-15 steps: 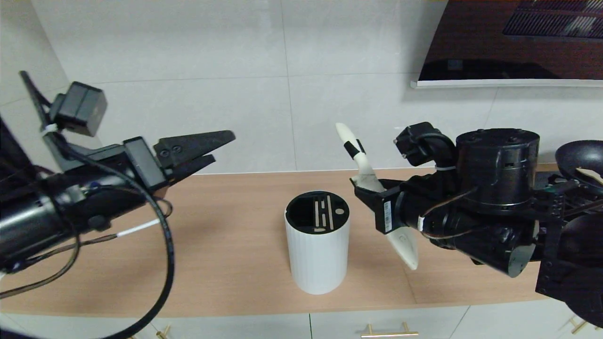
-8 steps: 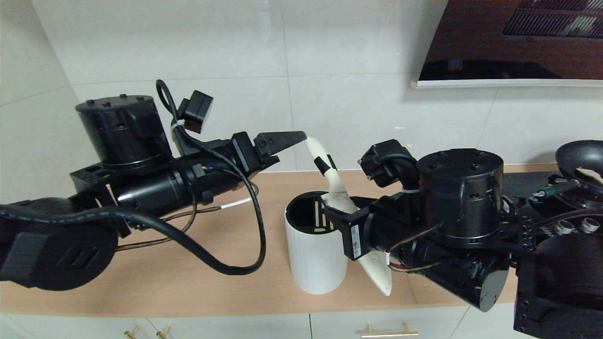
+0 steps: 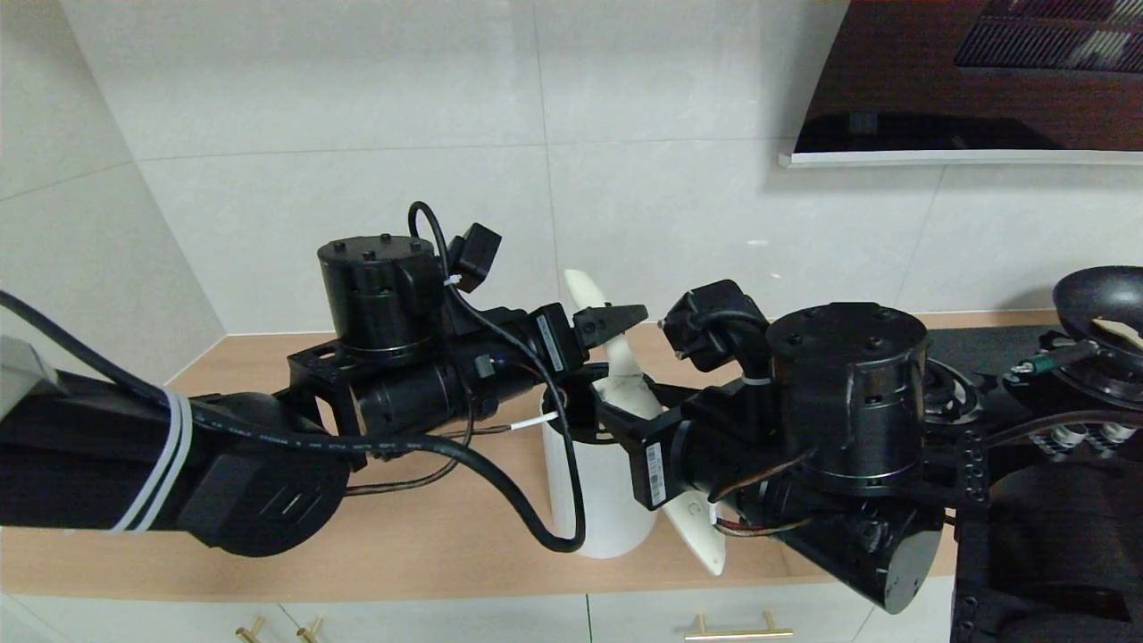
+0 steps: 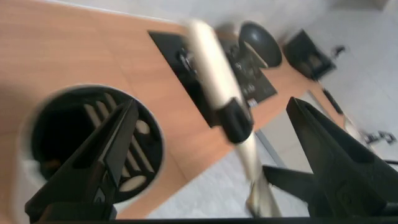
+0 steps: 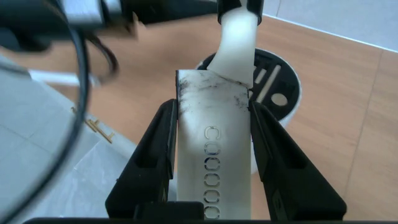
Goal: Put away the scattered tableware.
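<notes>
The white slotted spatula [image 3: 696,531] is held in the air, tilted. Its handle end points up toward the tiled wall [image 3: 357,116], and its blade hangs low in front of the right side of the utensil holder [image 3: 598,500]. The right gripper [image 3: 625,406] is clamped on the spatula where the blade meets the handle, one finger on each edge of the blade. A black band [image 4: 235,118] wraps the handle partway up.

The left gripper [image 3: 616,326] sits at the upper handle with its fingers spread wide, and the handle passes between them. Neither finger touches the handle.

The utensil holder is a white ribbed cylinder with a black slotted insert in its mouth. It stands upright on the wooden desk [image 3: 402,554], directly below both grippers.

At the far right of the desk is a black cooktop [image 3: 982,344] carrying a dark pan [image 3: 1098,295]. A dark range hood [image 3: 982,80] hangs on the wall above it. Below the front edge of the desk, a brass drawer handle [image 3: 737,630] shows on a white cabinet.
</notes>
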{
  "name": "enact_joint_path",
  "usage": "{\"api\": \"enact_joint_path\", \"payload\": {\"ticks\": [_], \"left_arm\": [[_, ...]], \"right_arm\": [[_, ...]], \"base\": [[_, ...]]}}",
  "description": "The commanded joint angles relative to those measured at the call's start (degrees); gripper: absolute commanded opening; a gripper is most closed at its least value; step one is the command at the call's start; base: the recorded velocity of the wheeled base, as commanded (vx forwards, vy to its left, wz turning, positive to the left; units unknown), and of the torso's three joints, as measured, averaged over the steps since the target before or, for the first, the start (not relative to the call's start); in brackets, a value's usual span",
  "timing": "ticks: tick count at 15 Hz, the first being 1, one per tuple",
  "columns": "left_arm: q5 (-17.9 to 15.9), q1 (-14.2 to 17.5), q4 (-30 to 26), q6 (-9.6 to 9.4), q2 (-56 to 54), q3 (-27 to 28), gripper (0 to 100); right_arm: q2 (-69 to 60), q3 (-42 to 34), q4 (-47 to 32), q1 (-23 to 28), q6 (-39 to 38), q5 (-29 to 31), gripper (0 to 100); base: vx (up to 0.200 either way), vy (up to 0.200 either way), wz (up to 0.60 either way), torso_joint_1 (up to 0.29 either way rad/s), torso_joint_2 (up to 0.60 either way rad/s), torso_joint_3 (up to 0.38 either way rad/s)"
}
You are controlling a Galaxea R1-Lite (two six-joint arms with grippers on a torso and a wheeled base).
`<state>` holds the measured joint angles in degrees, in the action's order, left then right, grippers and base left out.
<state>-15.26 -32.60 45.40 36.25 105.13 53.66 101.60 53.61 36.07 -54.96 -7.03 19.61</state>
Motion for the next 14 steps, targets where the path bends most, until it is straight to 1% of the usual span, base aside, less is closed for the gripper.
{"api": "enact_joint_path", "payload": {"ticks": [1, 4, 14], "left_arm": [[0.06, -0.54, 0.31, 0.04, 0.78, 0.04, 100], [0.23, -0.54, 2.5, 0.13, 1.04, 0.04, 100], [0.41, -0.54, 2.77, 0.13, 1.13, 0.04, 100]], "right_arm": [[0.88, -0.18, 0.58, -0.15, 0.0, -0.02, 0], [0.8, -0.7, 0.58, -0.15, 0.09, 0.07, 0], [0.62, -1.5, 0.67, -0.24, 0.0, -0.02, 0]], "base": [[0.0, 0.0, 0.0, 0.0, 0.0, 0.0], [0.0, 0.0, 0.0, 0.0, 0.0, 0.0], [0.0, 0.0, 0.0, 0.0, 0.0, 0.0]]}}
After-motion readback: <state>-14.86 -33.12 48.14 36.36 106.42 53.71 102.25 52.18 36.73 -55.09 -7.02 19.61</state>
